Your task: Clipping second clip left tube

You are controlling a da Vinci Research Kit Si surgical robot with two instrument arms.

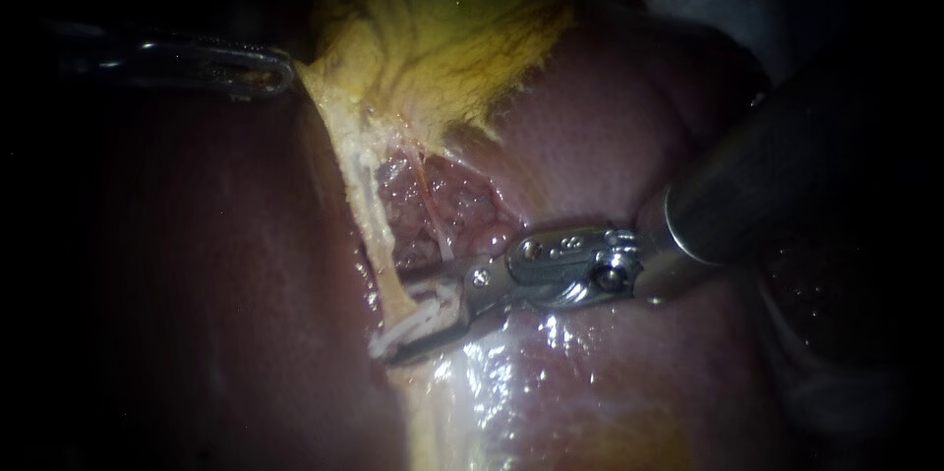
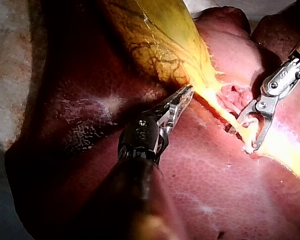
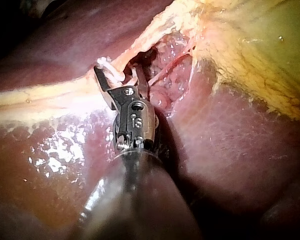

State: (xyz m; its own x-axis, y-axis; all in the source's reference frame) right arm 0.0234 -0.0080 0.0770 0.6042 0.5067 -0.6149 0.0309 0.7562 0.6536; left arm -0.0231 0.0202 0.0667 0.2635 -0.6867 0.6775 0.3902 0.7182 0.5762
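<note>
Left tube [image 1: 372, 235] lies between the spread jaws of my right instrument [image 1: 401, 322], which straddle it, open and not pinching. A white clip [image 1: 423, 319] shows in that gap. I judge the placing step is in hand: next, the jaws must close squarely across the tube. Farther off, my left instrument [image 1: 280, 73] has its jaws clamped on the gallbladder [image 1: 462, 29] edge, drawing the tube taut.

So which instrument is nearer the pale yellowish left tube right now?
Right. My right instrument has its open jaws straddling the pale yellowish left tube. My left instrument sits apart from that spot, up at the edge of the yellow-green gallbladder.
</note>
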